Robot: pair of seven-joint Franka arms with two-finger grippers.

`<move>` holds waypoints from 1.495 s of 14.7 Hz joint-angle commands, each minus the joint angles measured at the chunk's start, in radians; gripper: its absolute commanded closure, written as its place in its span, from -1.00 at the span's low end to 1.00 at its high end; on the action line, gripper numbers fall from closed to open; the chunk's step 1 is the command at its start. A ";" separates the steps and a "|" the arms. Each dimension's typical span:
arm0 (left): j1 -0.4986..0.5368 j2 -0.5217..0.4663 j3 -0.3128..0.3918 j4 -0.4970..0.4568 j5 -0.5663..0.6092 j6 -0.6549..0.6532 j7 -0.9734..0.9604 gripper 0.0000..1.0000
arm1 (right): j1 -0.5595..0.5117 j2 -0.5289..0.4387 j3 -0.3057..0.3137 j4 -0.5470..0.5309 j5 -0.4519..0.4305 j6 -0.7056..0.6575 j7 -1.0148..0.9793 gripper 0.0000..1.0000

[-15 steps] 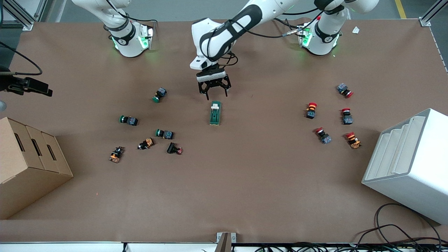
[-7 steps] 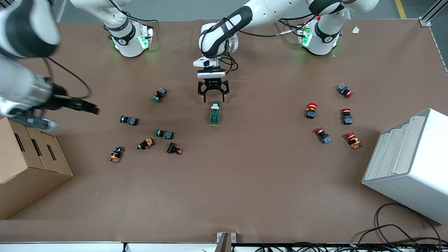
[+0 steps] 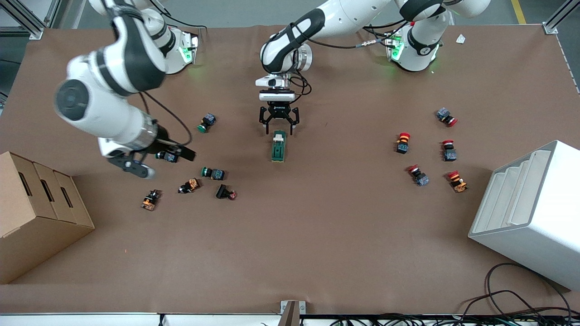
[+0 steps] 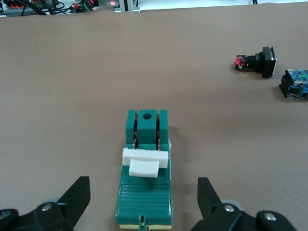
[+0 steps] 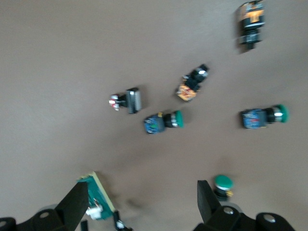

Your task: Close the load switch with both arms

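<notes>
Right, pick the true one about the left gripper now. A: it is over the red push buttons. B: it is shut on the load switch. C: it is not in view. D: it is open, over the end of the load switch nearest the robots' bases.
D: the left gripper is open and hangs over the load switch at its end nearest the bases; its fingers stand apart, clear of the switch.
</notes>
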 commanded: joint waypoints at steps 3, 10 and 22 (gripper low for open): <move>-0.012 0.042 0.005 -0.020 0.101 -0.062 -0.080 -0.97 | 0.139 0.048 -0.009 -0.097 0.045 0.200 0.129 -1.00; -0.037 0.071 0.005 -0.020 0.175 -0.079 -0.153 -0.99 | 0.317 0.182 -0.009 -0.152 0.115 0.462 0.295 -1.00; -0.074 0.108 0.025 -0.055 0.256 -0.228 -0.193 -0.98 | 0.525 0.314 -0.009 -0.246 0.343 0.834 0.296 -1.00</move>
